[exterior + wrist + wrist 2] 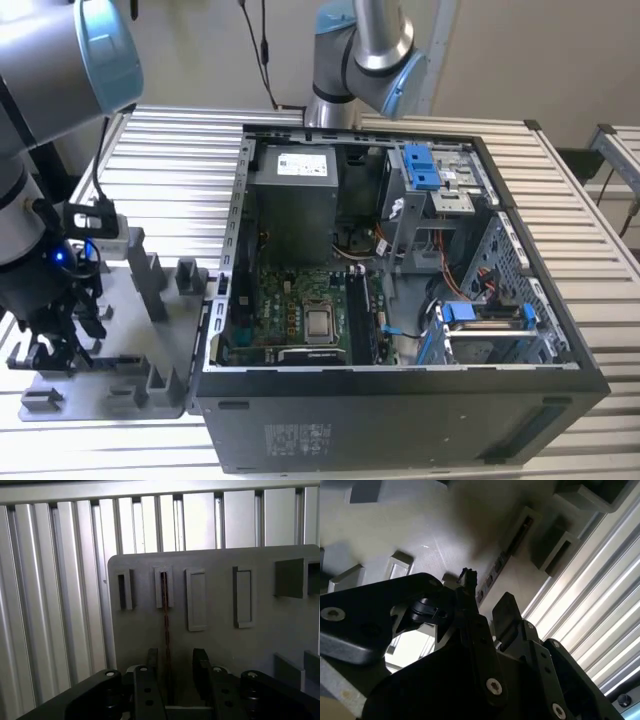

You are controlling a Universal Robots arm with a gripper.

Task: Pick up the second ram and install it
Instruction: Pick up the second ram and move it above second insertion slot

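Note:
The second ram (165,620) is a thin dark stick standing on its edge in a slot of the grey plastic fixture (215,645). Its row of small chips (496,569) shows in the second wrist view. My gripper (176,667) is low over the fixture and open, with one finger (152,664) close beside the stick and the other finger (200,666) farther off, so the stick lies between them. In the exterior view my gripper (58,340) hangs over the fixture (120,300) at that view's left, beside the open computer case (400,300).
Inside the case lie the green motherboard (300,312) and the memory slots (366,318), with a power supply (295,200) and blue-tabbed drive cages (425,170) around them. A second arm (360,50) stands behind the case. Upright posts (150,275) rise from the fixture, which rests on a ribbed aluminium table (60,605).

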